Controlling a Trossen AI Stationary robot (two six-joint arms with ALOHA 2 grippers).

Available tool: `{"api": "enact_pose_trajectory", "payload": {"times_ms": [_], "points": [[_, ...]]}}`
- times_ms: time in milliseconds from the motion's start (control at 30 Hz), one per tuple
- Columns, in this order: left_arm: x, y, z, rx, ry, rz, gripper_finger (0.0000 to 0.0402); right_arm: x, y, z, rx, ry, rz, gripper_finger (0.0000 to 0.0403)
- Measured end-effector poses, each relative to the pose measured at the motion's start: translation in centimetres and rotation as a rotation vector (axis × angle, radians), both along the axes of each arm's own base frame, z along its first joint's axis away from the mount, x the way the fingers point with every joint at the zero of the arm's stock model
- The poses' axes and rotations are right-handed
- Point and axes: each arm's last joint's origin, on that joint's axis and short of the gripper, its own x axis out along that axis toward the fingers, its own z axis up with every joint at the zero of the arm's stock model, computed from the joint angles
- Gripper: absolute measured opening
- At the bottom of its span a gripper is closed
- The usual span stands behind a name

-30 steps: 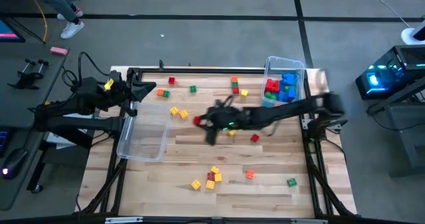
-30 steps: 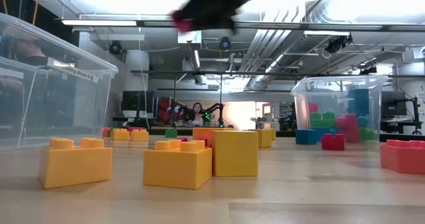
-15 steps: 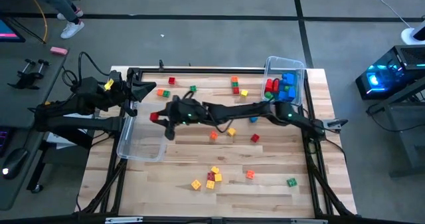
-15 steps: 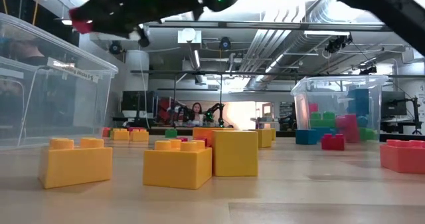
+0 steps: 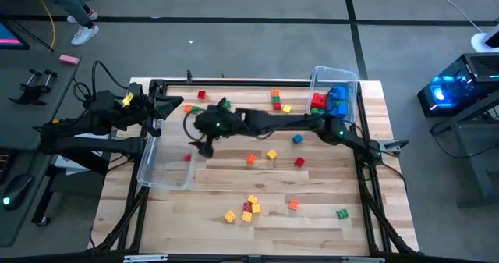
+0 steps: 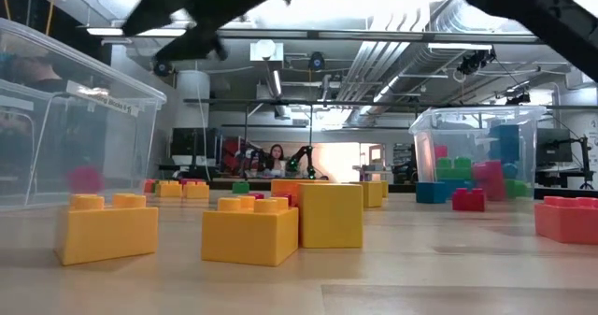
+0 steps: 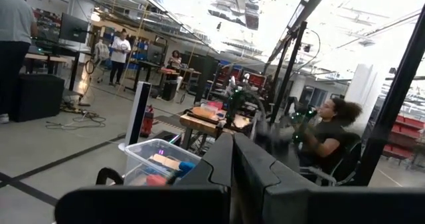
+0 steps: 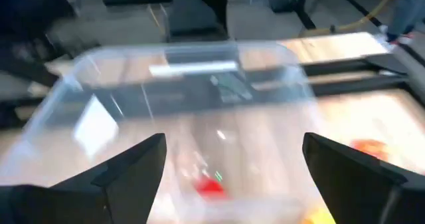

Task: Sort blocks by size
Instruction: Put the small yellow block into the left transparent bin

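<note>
Blocks (image 5: 251,207) lie scattered over the wooden table (image 5: 327,193), and 1 small red block (image 5: 187,158) is dropping into the clear bin (image 5: 168,161) at the table's left side; the right wrist view shows it (image 8: 211,186) just above the bin's floor, and the low view shows it (image 6: 86,178) through the bin's wall. The right gripper (image 5: 204,142) hangs just beside that bin's inner edge, above the table, with its 2 fingers (image 8: 126,167) spread wide and nothing between them. The right arm reaches across the table from the right side. A second clear bin (image 5: 335,99) of larger red, blue and green blocks stands well apart from the left bin, at the table's right rear corner. The left gripper (image 5: 168,105) waits near the left bin's back end, fingers (image 7: 219,164) pressed together.
</note>
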Motion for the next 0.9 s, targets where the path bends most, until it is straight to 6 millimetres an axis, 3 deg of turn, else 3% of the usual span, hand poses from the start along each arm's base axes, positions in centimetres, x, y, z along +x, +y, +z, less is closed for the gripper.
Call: {"api": "enact_pose_trajectory", "payload": {"times_ms": [233,367,467,600,767,900], "points": [[0.0,0.0,0.0,0.000,0.001,0.000,0.0000,-5.3,0.0,4.6,-0.080,0.254,0.057,0.0334],[0.0,0.0,0.0,0.001,0.002,0.001,0.0000,-8.6,0.7,5.2,-0.065,0.469,0.068,0.0324],[0.0,0.0,0.0,0.001,0.001,0.001,0.0000,-10.2,1.9,2.5,-0.045,0.662,0.074,0.0322],[0.0,0.0,0.0,0.001,0.002,0.001,0.0000,-13.5,3.5,-1.5,0.000,0.777,0.035,0.0322],[0.0,0.0,0.0,0.001,0.003,0.001,0.0000,-19.4,3.6,-5.6,0.133,0.738,-0.244,0.0322],[0.0,0.0,0.0,0.001,0.003,0.001,0.0000,-21.2,2.6,-6.3,0.320,0.585,-0.473,0.0322]]}}
